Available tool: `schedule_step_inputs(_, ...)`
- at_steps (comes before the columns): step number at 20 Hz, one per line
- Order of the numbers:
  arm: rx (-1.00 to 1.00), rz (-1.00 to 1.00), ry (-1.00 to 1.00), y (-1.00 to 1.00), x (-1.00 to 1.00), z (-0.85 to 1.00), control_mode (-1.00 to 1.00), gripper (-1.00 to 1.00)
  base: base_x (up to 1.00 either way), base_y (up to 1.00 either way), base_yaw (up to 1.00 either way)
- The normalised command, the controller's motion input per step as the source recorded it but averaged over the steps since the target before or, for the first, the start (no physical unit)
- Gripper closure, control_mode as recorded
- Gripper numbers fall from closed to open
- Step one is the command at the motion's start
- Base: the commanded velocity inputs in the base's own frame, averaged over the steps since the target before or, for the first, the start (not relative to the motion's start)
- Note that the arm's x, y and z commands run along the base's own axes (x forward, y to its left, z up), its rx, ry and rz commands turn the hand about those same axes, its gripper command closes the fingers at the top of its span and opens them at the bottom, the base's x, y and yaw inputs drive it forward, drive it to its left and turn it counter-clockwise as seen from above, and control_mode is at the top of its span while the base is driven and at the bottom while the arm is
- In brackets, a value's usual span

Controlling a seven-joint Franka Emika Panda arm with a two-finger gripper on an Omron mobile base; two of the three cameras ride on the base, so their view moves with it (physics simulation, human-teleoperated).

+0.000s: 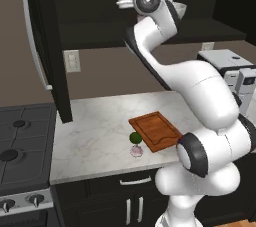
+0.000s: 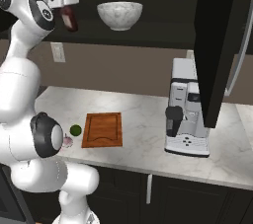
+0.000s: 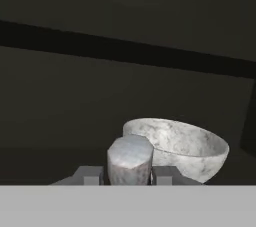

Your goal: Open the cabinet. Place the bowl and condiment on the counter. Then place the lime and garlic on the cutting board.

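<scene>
Right base view: the dark-red condiment [image 2: 69, 18], narrow-necked with a pale label, is seen clamped in the gripper [image 2: 69, 8] at the level of the open cabinet [image 2: 163, 6] shelf. To its right, the white marbled bowl [image 2: 119, 15] is seen resting on that shelf. Below, lime [image 2: 75, 130] and garlic [image 2: 66, 141] lie just left of the cutting board [image 2: 103, 129] on the counter [image 2: 143, 119].
</scene>
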Motion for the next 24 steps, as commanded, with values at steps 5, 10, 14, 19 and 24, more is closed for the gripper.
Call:
schedule_step_inputs(5,0.0,0.03,-0.08,-0.01,-1.0,-0.04,-1.0,1.0,0.0,0.0,0.0)
schedule_step_inputs(10,0.0,0.02,-0.02,0.0,-1.0,0.07,-1.0,1.0,0.0,0.0,0.0)
schedule_step_inputs(14,0.0,0.04,0.0,0.01,-1.0,0.22,-1.0,1.0,0.0,0.0,0.0)
schedule_step_inputs(19,0.0,0.06,0.0,0.07,-0.97,0.16,-1.0,1.0,0.0,0.0,0.0)
schedule_step_inputs(24,0.0,0.03,0.0,0.18,-0.61,0.01,-1.0,1.0,0.0,0.0,0.0)
